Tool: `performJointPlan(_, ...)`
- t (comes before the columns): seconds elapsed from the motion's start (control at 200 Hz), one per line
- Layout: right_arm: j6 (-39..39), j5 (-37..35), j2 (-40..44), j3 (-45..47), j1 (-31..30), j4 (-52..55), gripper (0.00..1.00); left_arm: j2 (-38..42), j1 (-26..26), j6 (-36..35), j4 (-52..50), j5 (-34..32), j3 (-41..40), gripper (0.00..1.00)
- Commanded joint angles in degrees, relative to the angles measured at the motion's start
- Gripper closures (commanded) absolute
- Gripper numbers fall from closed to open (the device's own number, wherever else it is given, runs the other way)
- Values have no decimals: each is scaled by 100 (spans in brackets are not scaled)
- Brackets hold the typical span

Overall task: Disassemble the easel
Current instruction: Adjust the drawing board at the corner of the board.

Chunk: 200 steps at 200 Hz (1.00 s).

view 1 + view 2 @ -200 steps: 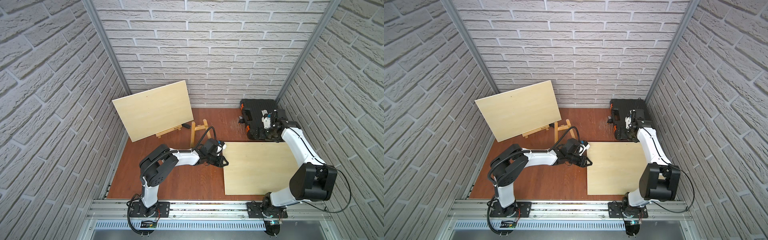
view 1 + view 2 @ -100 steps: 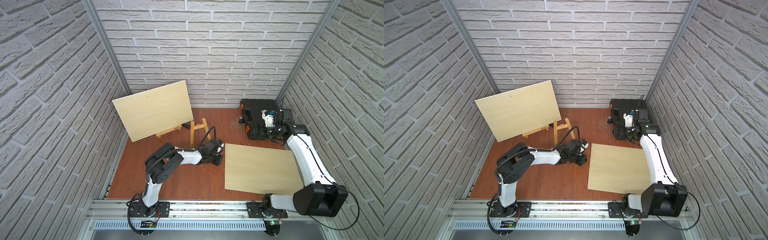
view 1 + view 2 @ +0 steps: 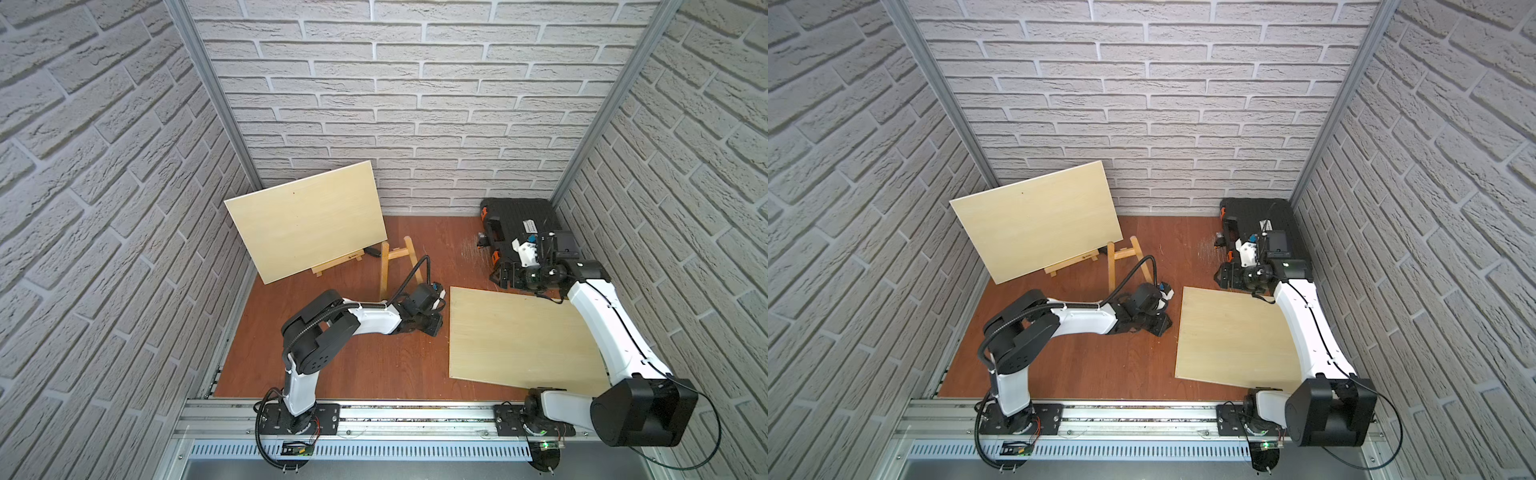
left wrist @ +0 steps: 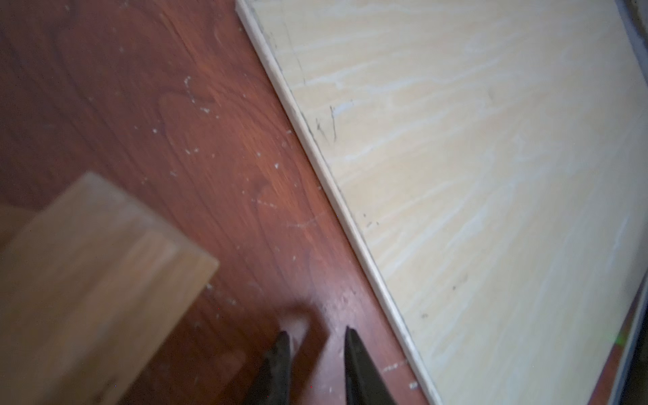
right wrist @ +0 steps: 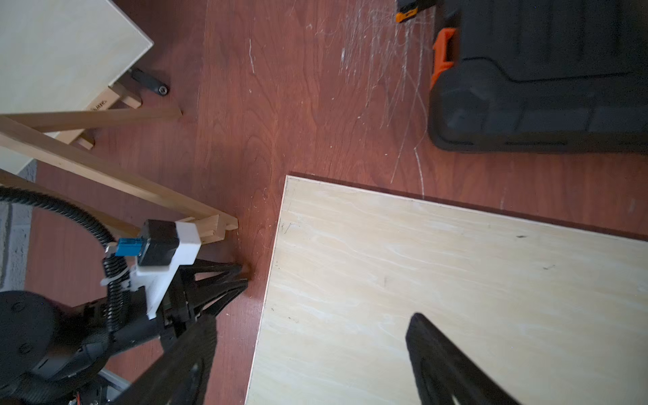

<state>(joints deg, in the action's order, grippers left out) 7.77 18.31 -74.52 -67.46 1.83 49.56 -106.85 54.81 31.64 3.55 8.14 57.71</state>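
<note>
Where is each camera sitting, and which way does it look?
Both top views: high at the front, looking down on the whole table; left arm and right arm show.
Left wrist: low over the table, facing the flat board's edge and an easel leg; its jaws' tips show.
Right wrist: above the flat board, facing the black case; its wide-open jaws and the left arm show.
Shared: all show the flat board.

You get bright, even light in both top views, with only soft shadows. Your left wrist view is dimmer and blurred, the easel leg (image 4: 94,280) out of focus.
</note>
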Motion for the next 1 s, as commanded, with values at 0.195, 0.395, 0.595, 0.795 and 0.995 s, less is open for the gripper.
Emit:
performJointPlan(0.195,189,-657,-1576,-372,-1147,-1053,13,1692,92,324,91,-473,-1020,51)
performJointPlan(0.395,193,-903,-2800,-904,-1407,-1313,13,3043,61,470,-173,-998,-1715,40)
performJointPlan(0.595,169,-1137,-3541,-1270,-1466,-1462,14,4108,-175,553,-654,-1317,-2252,38)
performJointPlan(0.795,279,-975,-3842,-1376,-1466,-1346,15,4699,-420,549,-966,-1351,-2516,37)
performJointPlan(0.995,355,-671,-4165,-1030,-1493,-1487,15,4773,-539,527,-984,-1316,-2563,36)
